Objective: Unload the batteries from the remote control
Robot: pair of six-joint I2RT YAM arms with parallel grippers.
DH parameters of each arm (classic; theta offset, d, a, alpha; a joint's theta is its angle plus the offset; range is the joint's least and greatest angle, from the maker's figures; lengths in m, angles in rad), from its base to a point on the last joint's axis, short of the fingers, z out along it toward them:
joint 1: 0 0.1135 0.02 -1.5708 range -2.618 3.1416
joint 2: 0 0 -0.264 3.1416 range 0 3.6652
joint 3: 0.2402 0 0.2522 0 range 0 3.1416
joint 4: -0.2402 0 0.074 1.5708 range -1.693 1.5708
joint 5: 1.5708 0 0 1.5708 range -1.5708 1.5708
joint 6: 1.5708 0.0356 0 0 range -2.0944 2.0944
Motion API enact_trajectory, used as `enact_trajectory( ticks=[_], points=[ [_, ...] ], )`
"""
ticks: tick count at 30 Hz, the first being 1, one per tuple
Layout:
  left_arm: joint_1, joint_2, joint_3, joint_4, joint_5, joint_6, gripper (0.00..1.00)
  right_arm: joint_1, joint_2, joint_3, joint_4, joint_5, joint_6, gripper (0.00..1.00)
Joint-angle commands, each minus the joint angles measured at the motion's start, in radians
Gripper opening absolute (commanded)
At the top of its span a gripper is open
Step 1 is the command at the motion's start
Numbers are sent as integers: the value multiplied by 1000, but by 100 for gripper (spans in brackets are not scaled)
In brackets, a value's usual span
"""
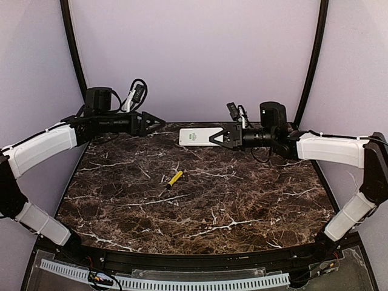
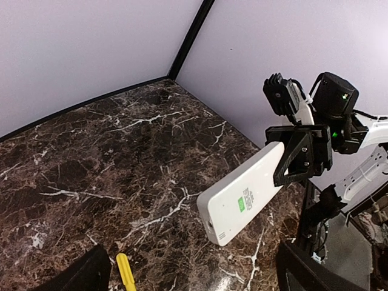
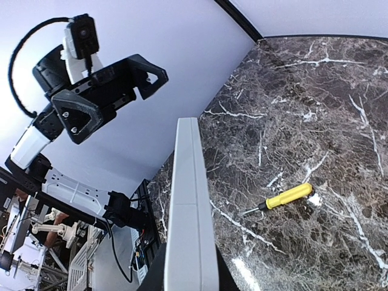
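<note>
Arms reach inward from both sides, forearms about level, high over the far part of the dark marble table [image 1: 242, 206]. On the left, the left gripper [image 1: 156, 123] hangs in the air with its jaws spread wide, holding nothing, and faces right. A gap of open air separates it from the free end of the remote control [image 1: 195, 136]. The white remote is held off the table above its far edge, close to the back wall [image 1: 194, 54]. Its long axis runs left to right, one broad face (the one with a small green label) turned to the front, and the free end points at the left claw. The right gripper [image 1: 221, 138] is clamped on the remote's right end. Nearer the bases, a yellow-handled screwdriver [image 1: 174, 177] lies on the marble at mid-table, well apart from both claws.
</note>
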Motion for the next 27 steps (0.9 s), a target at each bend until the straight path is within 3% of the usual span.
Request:
enact_trajectory(
  ticks=[1,6,14,27],
  points=[
    [45,44,-49,194,271,-190,94,-7,-2,2,192,-47,26,0],
    [72,120,-90,466,446,-422,88,-10,15,3,295,-85,77,0],
    [72,170,-136,742,532,-636,83,-10,75,0,475,-161,218,0],
    [10,192,-138,711,529,-608,75,24,188,39,626,-178,355,0]
  ],
)
